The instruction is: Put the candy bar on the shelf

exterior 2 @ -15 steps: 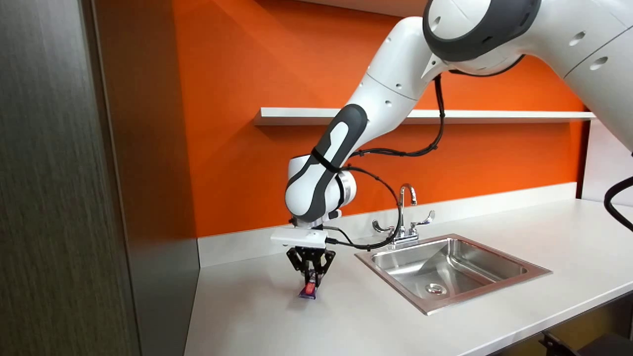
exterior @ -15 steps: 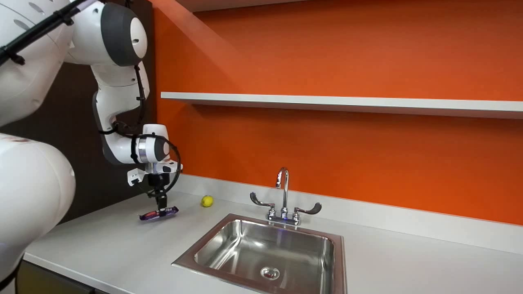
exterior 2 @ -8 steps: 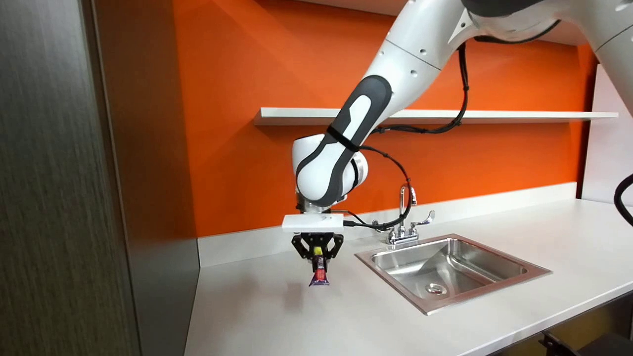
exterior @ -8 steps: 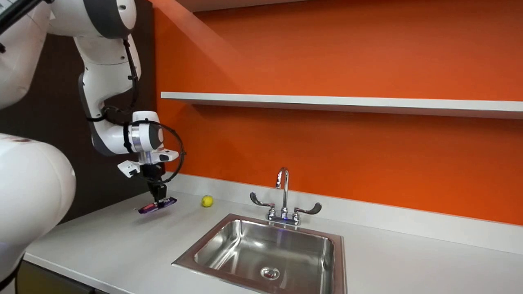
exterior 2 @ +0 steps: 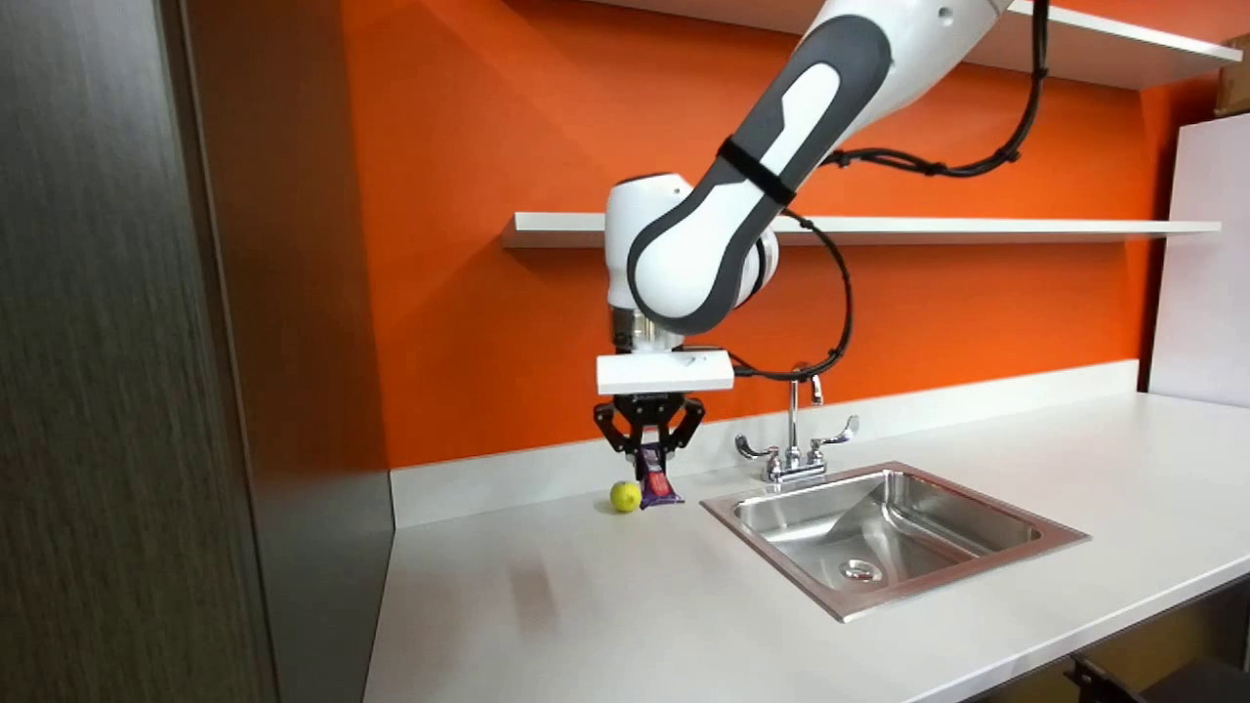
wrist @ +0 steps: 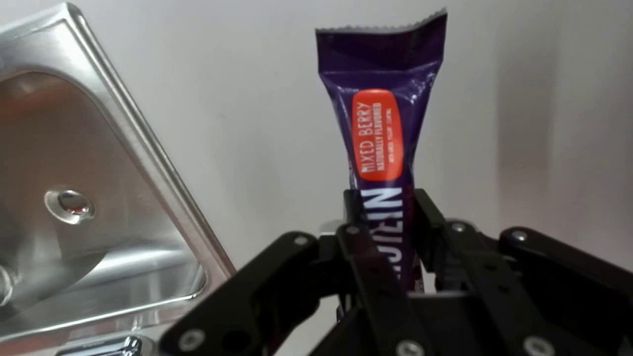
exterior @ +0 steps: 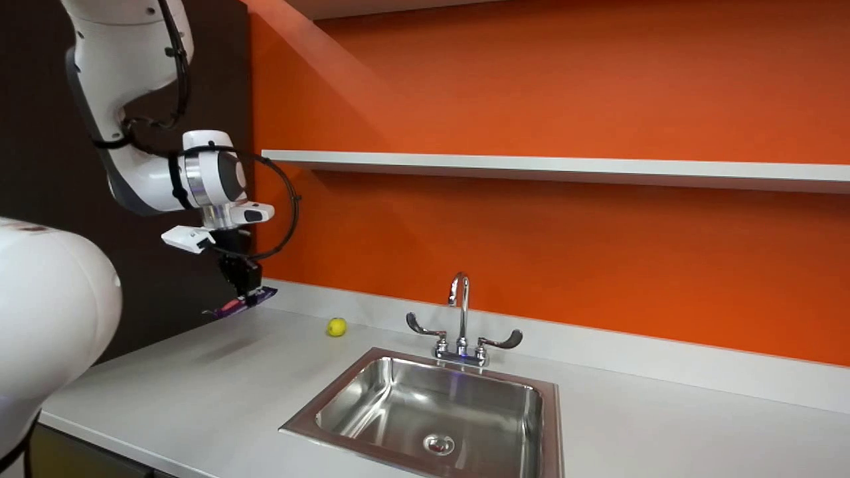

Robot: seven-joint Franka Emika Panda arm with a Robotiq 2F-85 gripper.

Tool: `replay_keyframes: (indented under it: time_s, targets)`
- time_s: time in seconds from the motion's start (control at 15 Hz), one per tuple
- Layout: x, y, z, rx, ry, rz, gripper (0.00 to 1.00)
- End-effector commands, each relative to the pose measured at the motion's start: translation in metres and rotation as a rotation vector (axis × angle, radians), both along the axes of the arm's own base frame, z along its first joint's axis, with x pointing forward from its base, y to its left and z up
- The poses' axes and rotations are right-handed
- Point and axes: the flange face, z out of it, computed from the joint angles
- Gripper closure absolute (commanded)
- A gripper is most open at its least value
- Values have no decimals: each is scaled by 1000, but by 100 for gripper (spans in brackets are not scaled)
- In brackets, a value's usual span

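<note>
- The Robotiq gripper [wrist: 389, 212] is narrowed onto the Mixed Berry candy bar [wrist: 380, 143], holding it by its long edges; as far as the dark wrist view allows, both fingers [wrist: 428, 216] touch the wrapper.
- That wrapper is deep purple with an orange-red patch, its crimped end toward twelve o'clock in the wrist view; larger white letters are partly covered by the gripper.
- The bar hangs in the air in both exterior views. In an exterior view, above the white countertop [exterior: 199, 398], it tilts, its higher end toward two o'clock, its lower toward eight.
- In an exterior view the white shelf [exterior: 551, 164], a long thin board on the orange wall [exterior: 531, 86], begins near twelve o'clock from the bar and runs toward three. The bar is lower than this board.
- A small yellow-green ball [exterior 2: 625, 496] rests on the countertop, at eight o'clock from the bar in an exterior view (they look side by side there, though the bar is higher and apart).
- In an exterior view the stainless steel sink [exterior: 335, 392] lies toward four o'clock from the bar; its faucet [exterior: 463, 317] stands at its one o'clock.
- The white robot arm [exterior 2: 688, 264] slants from one o'clock to the gripper in an exterior view.
</note>
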Motion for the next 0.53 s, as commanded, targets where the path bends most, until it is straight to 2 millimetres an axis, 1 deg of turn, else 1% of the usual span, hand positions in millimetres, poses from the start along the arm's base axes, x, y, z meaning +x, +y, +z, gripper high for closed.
replay_keyframes:
  time_s: [0.0, 0.13, 0.47]
  targets:
    - [-31, -21, 56, -24, -68, 42, 93]
    - [-41, -29, 91, -23, -119, 32, 93]
    - [-59, -39, 188, -44, -250, 18, 93]
